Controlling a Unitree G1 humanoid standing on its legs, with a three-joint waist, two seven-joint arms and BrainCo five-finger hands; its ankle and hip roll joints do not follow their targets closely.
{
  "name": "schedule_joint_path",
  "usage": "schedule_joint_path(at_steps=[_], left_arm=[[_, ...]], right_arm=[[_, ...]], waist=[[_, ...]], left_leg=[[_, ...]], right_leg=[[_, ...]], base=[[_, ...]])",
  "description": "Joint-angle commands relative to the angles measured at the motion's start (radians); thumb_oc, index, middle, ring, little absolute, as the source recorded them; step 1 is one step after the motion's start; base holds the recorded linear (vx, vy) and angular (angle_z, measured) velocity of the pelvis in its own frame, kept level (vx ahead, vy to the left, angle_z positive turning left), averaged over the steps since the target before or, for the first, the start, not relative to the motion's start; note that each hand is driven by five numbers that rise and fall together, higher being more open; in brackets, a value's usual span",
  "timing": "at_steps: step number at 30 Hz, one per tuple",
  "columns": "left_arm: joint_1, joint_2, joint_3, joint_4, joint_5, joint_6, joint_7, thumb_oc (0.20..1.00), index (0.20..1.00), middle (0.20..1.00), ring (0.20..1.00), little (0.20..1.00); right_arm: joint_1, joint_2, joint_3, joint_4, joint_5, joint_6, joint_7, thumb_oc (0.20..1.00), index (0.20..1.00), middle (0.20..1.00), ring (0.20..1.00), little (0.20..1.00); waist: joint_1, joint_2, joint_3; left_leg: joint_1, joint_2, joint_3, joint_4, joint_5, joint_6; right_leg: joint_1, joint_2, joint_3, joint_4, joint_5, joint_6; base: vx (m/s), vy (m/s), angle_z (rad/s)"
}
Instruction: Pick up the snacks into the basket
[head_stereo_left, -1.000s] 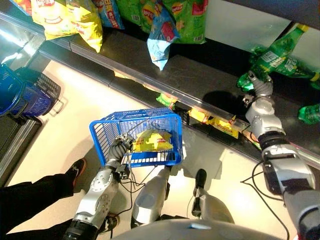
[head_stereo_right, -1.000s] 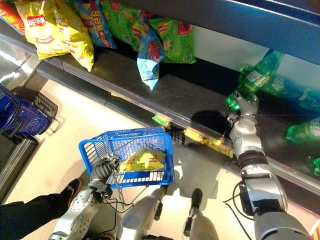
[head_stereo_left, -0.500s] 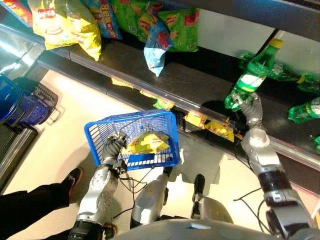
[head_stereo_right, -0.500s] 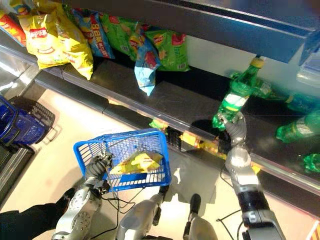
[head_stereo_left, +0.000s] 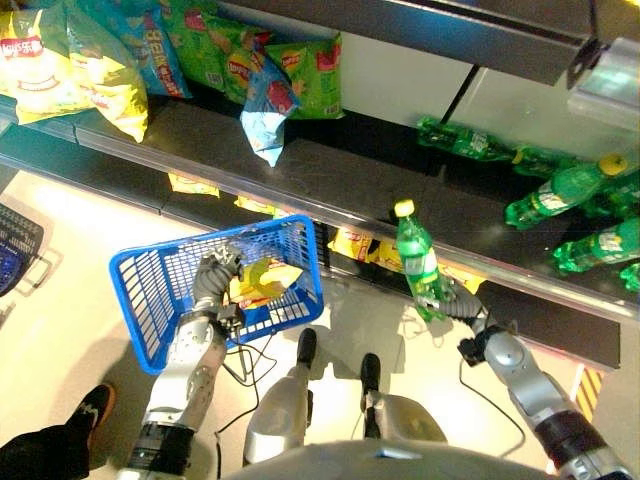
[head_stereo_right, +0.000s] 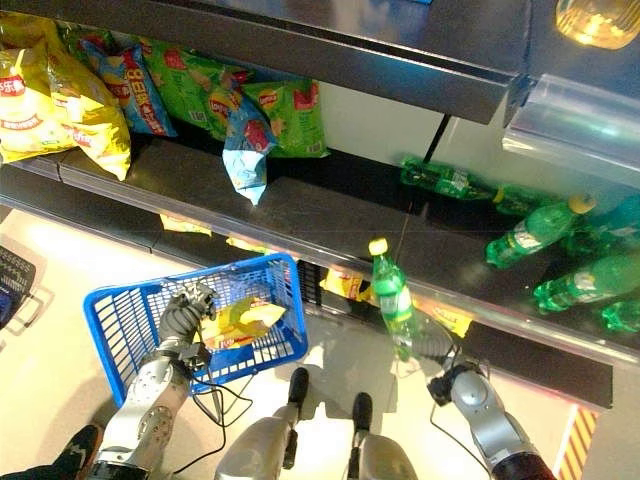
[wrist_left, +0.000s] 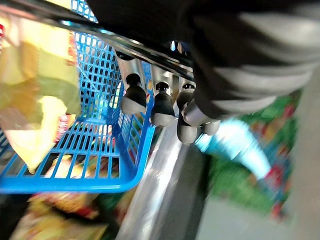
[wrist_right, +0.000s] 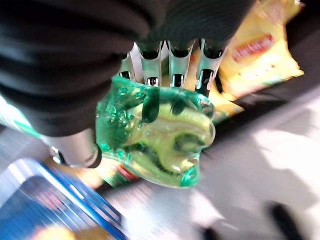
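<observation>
Green plastic soda bottle (head_stereo_left: 418, 262) clutched low by right hand (head_stereo_left: 455, 303); left hand (head_stereo_left: 213, 277) grips blue wire basket (head_stereo_left: 150, 295) — bottle could tip out!

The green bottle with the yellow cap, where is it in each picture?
Left eye view: green bottle right of centre, in the right hand.
Right eye view: centre.
Left wrist view: not there.
Right wrist view: its base, centre.
Shared landmark: blue basket.
</observation>
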Motion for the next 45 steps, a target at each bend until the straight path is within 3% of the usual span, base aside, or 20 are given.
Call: schedule_joint_path(at_steps=[1,4,7,12,20,28,36,45], left_arm=[[-0.144,-0.002,0.001,-0.152,0.006,-0.157,-0.007,0.200,0.200,0.200,0.200,0.200],[-0.224,0.008,-0.029,-0.168,-0.010,-0.174,0.002,0.200,0.200,0.200,0.200,0.200],[-0.352,0.018,-0.069,-0.196,-0.045,-0.197,0.029,0.200,0.200,0.200,0.200,0.200],[-0.461,-0.055,-0.150,-0.158,-0.061,-0.210,0.068,0.200,0.200,0.200,0.200,0.200],[-0.490,-0.118,-0.223,-0.176,-0.078,-0.201,0.078,0.200,0.200,0.200,0.200,0.200],[-0.520,-0.159,-0.317,-0.185,-0.094,-0.179,0.079,0.200,0.200,0.200,0.200,0.200],[-0.503,-0.169,-0.411,-0.195,-0.160,-0.165,0.045,0.200,0.200,0.200,0.200,0.200],[-0.487,-0.176,-0.507,-0.225,-0.242,-0.132,-0.005,0.200,0.200,0.200,0.200,0.200]], right_arm=[[-0.146,-0.002,0.055,-0.095,-0.098,-0.077,-0.035,0.200,0.200,0.200,0.200,0.200],[-0.240,0.021,0.124,-0.068,-0.127,-0.078,-0.045,0.200,0.200,0.200,0.200,0.200],[-0.360,0.052,0.190,-0.040,-0.166,-0.065,-0.087,0.200,0.200,0.200,0.200,0.200],[-0.505,0.100,0.247,0.143,-0.196,-0.035,-0.135,0.200,0.200,0.200,0.200,0.200],[-0.650,0.191,0.294,0.287,-0.213,0.009,-0.187,0.200,0.200,0.200,0.200,0.200],[-0.843,0.287,0.252,0.419,-0.065,0.052,-0.265,0.200,0.200,0.200,0.200,0.200],[-1.018,0.311,0.220,0.597,0.098,0.050,-0.291,0.200,0.200,0.200,0.200,0.200],[-1.092,0.331,0.208,0.664,0.207,0.043,-0.279,0.200,0.200,0.200,0.200,0.200]], waist=[[0.015,-0.032,0.029],[0.017,-0.036,0.065],[0.029,-0.036,0.100],[0.045,-0.021,0.100],[0.074,-0.022,0.100],[0.119,-0.011,0.100],[0.176,0.023,0.100],[0.219,0.049,0.100]], left_leg=[[0.011,-0.016,0.008,0.139,-0.167,-0.041],[-0.061,-0.024,0.004,0.166,-0.162,-0.046],[-0.198,-0.036,0.002,0.219,-0.152,-0.055],[-0.345,-0.042,-0.004,0.278,-0.148,-0.049],[-0.370,-0.049,-0.010,0.263,-0.149,-0.040],[-0.389,-0.063,-0.037,0.253,-0.149,-0.040],[-0.421,-0.079,-0.065,0.253,-0.141,-0.039],[-0.457,-0.096,-0.095,0.259,-0.134,-0.036]], right_leg=[[-0.050,-0.102,-0.023,0.065,-0.021,0.092],[-0.119,-0.101,-0.021,0.096,-0.025,0.087],[-0.270,-0.106,-0.015,0.168,-0.026,0.081],[-0.421,-0.112,-0.028,0.234,-0.025,0.081],[-0.443,-0.115,-0.030,0.214,-0.019,0.082],[-0.449,-0.125,-0.060,0.201,-0.016,0.085],[-0.468,-0.136,-0.096,0.207,-0.014,0.089],[-0.485,-0.148,-0.133,0.221,-0.020,0.092]], base=[[-0.13,-0.053,0.11],[-0.14,-0.068,0.05],[-0.18,-0.019,0.18],[-0.05,0.022,0.20],[0.01,-0.012,0.04],[0.01,-0.014,0.08],[0.00,-0.002,0.14],[0.01,-0.009,0.15]])
